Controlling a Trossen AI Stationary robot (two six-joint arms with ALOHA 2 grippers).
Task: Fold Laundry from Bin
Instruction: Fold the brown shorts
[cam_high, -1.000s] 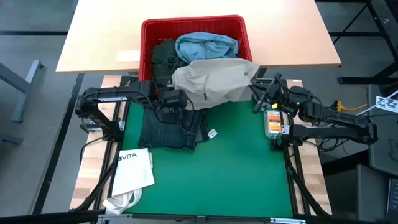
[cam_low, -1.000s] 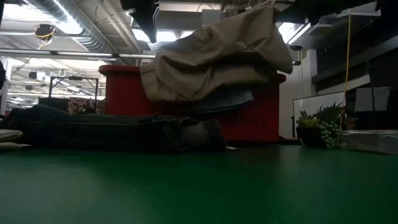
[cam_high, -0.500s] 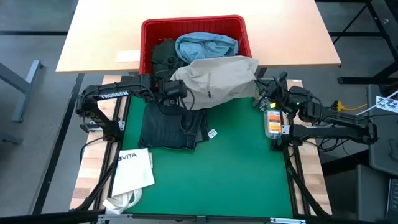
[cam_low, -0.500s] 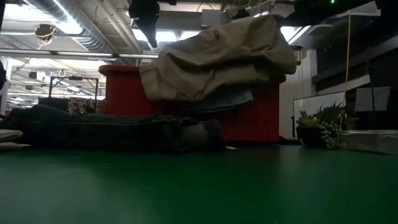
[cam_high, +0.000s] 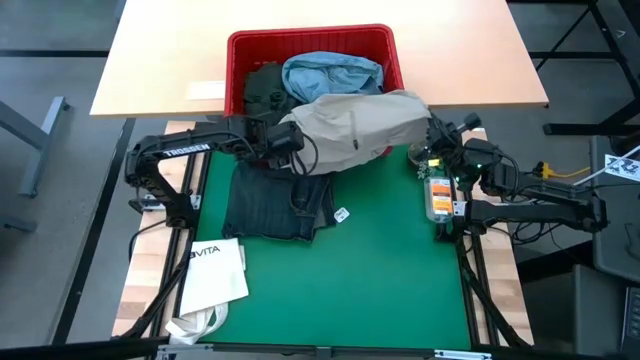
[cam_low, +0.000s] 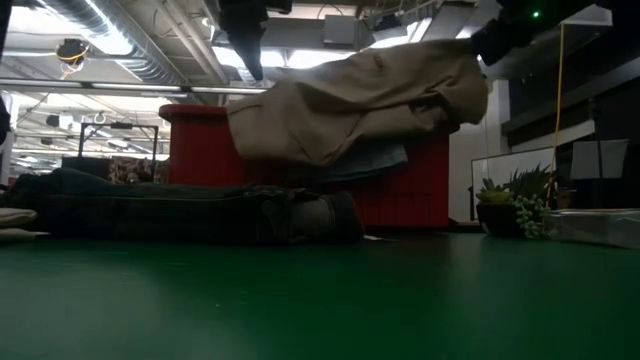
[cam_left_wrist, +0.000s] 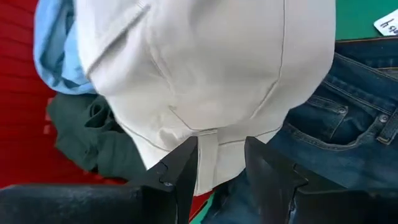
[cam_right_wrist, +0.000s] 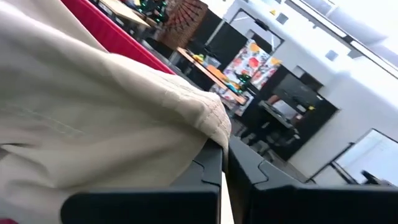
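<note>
Soft khaki trousers hang bunched from the right gripper's clenched jaws.

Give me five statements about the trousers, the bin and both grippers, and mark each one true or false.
1. The right gripper is shut on the khaki trousers. True.
2. The khaki trousers lie flat on the green mat. False: they hang lifted above it, by the red bin.
3. The left gripper is shut tight on the dark jeans. False: its jaws stand open at the khaki cloth's edge.
4. Light blue jeans are in the red bin. True.
5. The white VITA tote is inside the bin. False: it lies on the mat's left front corner.
</note>
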